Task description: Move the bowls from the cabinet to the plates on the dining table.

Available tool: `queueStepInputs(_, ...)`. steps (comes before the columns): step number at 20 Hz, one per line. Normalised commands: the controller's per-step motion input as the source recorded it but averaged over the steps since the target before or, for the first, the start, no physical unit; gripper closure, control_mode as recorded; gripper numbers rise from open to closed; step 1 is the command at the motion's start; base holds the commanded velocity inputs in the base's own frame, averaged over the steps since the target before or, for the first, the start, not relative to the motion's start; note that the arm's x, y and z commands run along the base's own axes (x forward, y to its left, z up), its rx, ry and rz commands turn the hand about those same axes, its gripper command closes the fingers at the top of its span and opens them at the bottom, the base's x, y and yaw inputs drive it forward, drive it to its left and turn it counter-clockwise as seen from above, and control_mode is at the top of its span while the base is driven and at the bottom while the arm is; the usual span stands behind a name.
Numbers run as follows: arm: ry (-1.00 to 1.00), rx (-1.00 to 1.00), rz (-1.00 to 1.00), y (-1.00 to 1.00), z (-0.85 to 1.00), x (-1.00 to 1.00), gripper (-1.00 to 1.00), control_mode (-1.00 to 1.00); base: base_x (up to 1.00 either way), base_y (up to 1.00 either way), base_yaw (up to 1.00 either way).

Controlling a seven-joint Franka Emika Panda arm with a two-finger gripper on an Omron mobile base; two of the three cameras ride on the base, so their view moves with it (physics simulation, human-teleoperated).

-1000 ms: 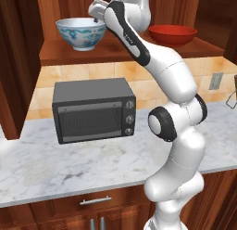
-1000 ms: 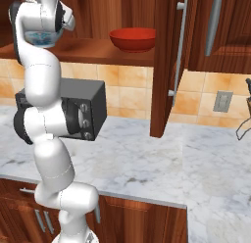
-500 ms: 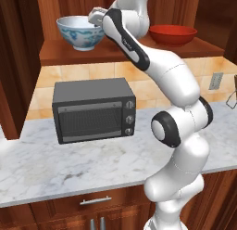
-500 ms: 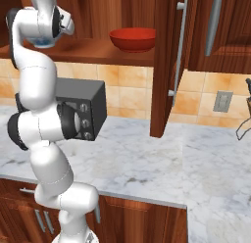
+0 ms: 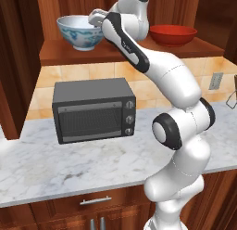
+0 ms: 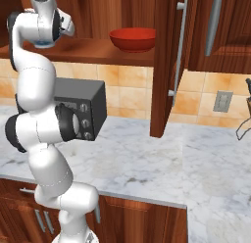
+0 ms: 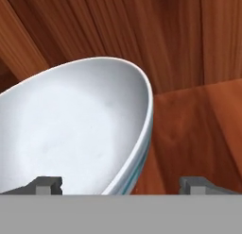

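the white arm reaches up into the open cabinet, its gripper spread wide with one fingertip inside the patterned bowl and the other outside its rim, nothing clamped between them. that grey-white bowl with bluish markings sits toward the left end of the cabinet shelf; the red bowl sits toward the shelf's right end, well apart from it. below the shelf a dark toaster oven stands on the marble worktop against the tiled wall.
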Motion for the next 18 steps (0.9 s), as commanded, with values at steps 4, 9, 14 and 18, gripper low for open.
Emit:
queueStepInputs(4, 0.00, 0.00, 0.00, 0.00, 0.00, 0.00, 1.00, -1.00, 0.00, 0.00, 0.00)
queueStepInputs(9, 0.01, 0.00, 0.00, -0.02, 0.15, 0.00, 1.00, -1.00, 0.00, 0.00, 0.00)
queueStepInputs(14, 0.07, 0.00, 0.00, -0.18, 0.46, -0.21, 1.00, -1.00, 0.00, 0.00, 0.00)
queueStepInputs(18, -0.01, 0.00, 0.00, -0.44, 0.44, -0.66, 1.00, -1.00, 0.00, 0.00, 0.00)
